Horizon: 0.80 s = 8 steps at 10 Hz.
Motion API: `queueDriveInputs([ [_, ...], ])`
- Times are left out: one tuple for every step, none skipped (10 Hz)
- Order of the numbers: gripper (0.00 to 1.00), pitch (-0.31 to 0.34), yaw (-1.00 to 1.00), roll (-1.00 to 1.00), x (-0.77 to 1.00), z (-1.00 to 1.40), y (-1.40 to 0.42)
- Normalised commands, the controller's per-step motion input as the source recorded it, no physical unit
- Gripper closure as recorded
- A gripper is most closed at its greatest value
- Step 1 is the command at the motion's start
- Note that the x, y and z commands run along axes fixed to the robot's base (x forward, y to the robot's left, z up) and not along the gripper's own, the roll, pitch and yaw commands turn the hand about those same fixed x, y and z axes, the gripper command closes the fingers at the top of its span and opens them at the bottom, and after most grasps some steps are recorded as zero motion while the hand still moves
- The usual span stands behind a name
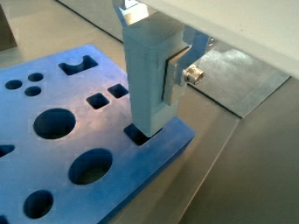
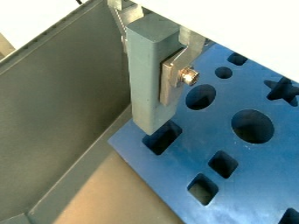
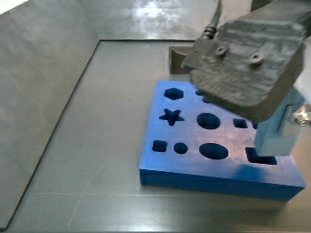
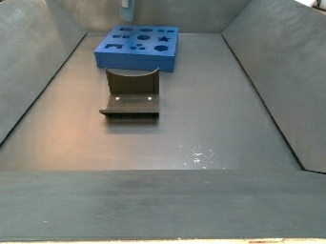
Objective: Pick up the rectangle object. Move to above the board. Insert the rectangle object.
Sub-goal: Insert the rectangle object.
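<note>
The rectangle object (image 1: 149,83), a slim light-blue block, stands upright between my gripper's (image 1: 152,74) fingers, and the gripper is shut on it. One silver finger (image 1: 176,72) presses on its side; the opposite finger is mostly hidden behind it. The block's lower end is a little above a rectangular cut-out (image 1: 138,135) near a corner of the board (image 1: 70,131). The other wrist picture shows the same: block (image 2: 149,83), gripper (image 2: 149,74), cut-out (image 2: 163,138), board (image 2: 239,153). In a side view the dark gripper body (image 3: 249,59) hangs over the block (image 3: 274,136) and the board (image 3: 201,150).
The fixture (image 4: 132,95) (image 3: 183,59) stands on the grey floor just in front of the board (image 4: 137,48); it also shows behind the gripper. Sloping grey walls (image 3: 49,82) enclose the floor on all sides.
</note>
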Motion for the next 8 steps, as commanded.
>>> queueDriveInputs([
  [1.0,-0.051,0.38,-0.19,0.04,0.0,0.17],
  [1.0,-0.08,0.43,-0.05,0.0,0.0,0.07],
  [1.0,0.0,0.0,0.0,0.04,-0.04,0.0],
  [1.0,-0.023,0.03,0.19,0.25,-0.71,0.0],
  [1.0,-0.32,0.0,0.12,0.0,-0.89,0.0],
  [1.0,-0.054,0.0,0.0,0.03,-0.14,0.0],
  [1.0,0.0,0.0,-0.01,0.0,0.0,0.02],
  [1.0,0.34,0.05,0.24,0.05,-0.12,0.0],
])
